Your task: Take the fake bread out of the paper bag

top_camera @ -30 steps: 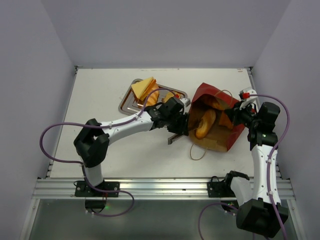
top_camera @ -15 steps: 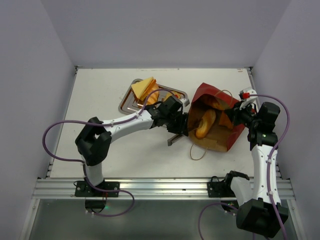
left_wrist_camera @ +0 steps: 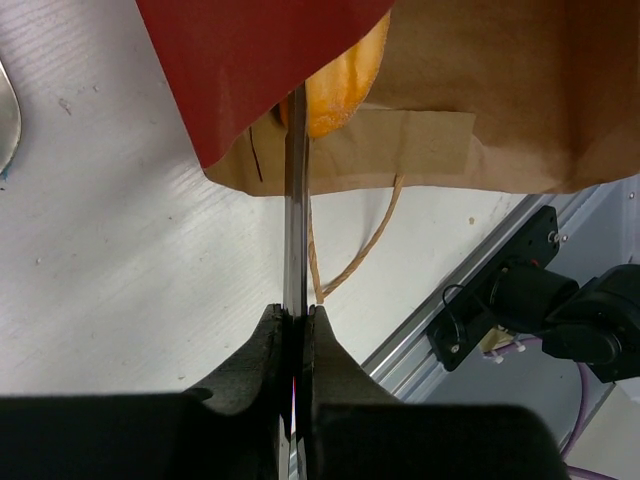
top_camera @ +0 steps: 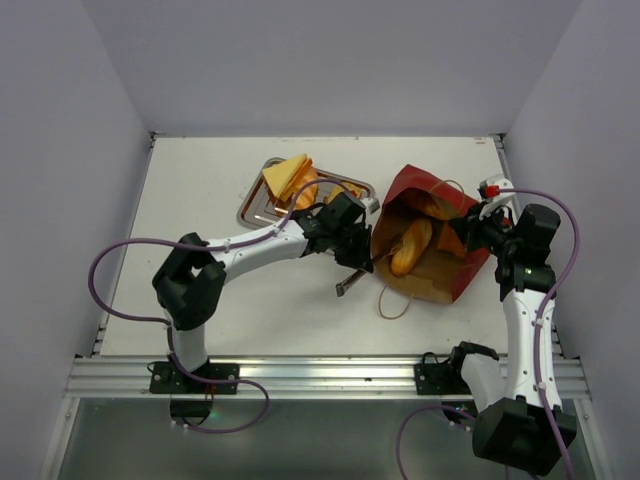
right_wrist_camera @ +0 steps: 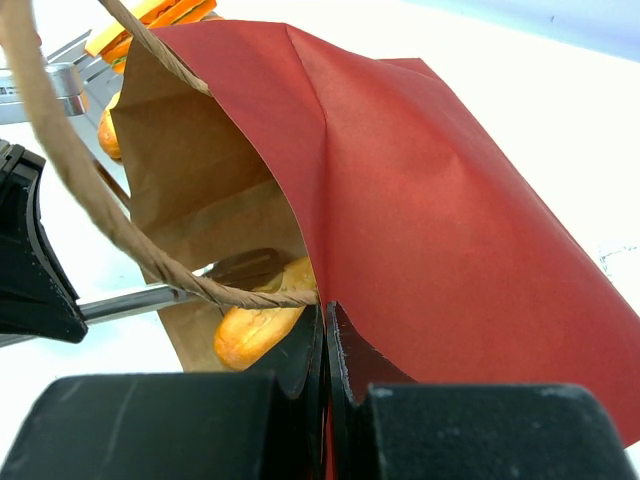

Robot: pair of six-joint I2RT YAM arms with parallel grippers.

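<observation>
While bread lies inside, the bag is gripped.
Rim clamped by right pincer; steel strip clamped by left pincer.

You're looking down on a white table boxed in by plain pale grey walls behind it and on both its sides, with a silver metal rail along its near edge, a dull grey floor just beyond that edge, and soft, even light.
</observation>
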